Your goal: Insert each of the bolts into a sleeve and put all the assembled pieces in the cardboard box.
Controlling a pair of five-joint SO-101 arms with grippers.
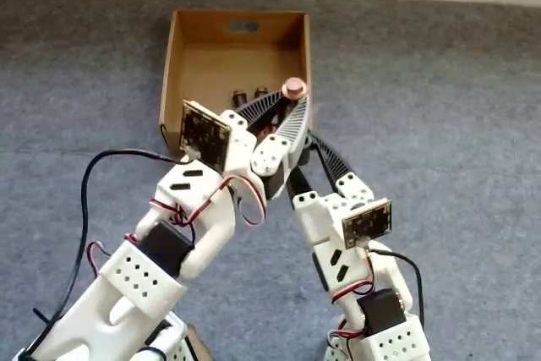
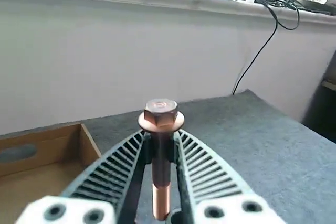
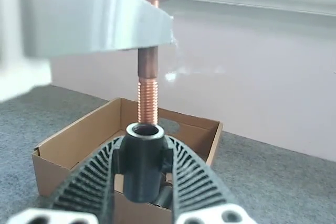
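Nearest the lens in the right wrist view, the right gripper (image 3: 143,144) is clenched on a black sleeve (image 3: 140,174), which stands upright between its ribbed fingers with its open mouth facing up. Straight above it hangs the copper-coloured bolt (image 3: 147,90), head up and threaded end down. The tip is right at the sleeve's mouth, though whether it has gone in cannot be told. The left gripper (image 2: 161,136) grasps that bolt by the shank just below the flanged head, with both fingers pressed against it. From the high view the two grippers meet above the near right corner of the cardboard box (image 1: 173,82), which sits open at the far edge of the table (image 1: 439,124). A couple of small dark assembled pieces (image 1: 249,93) with coppery ends lie in the box towards its near wall. The step in hand looks like the insertion itself, with bolt and sleeve lined up and the push not yet completed. The next move likely calls for keeping the bolt's axis true to the bore while it is lowered until the head seats on the rim. One gripper would then let go so the other can drop the joined piece into the box below.
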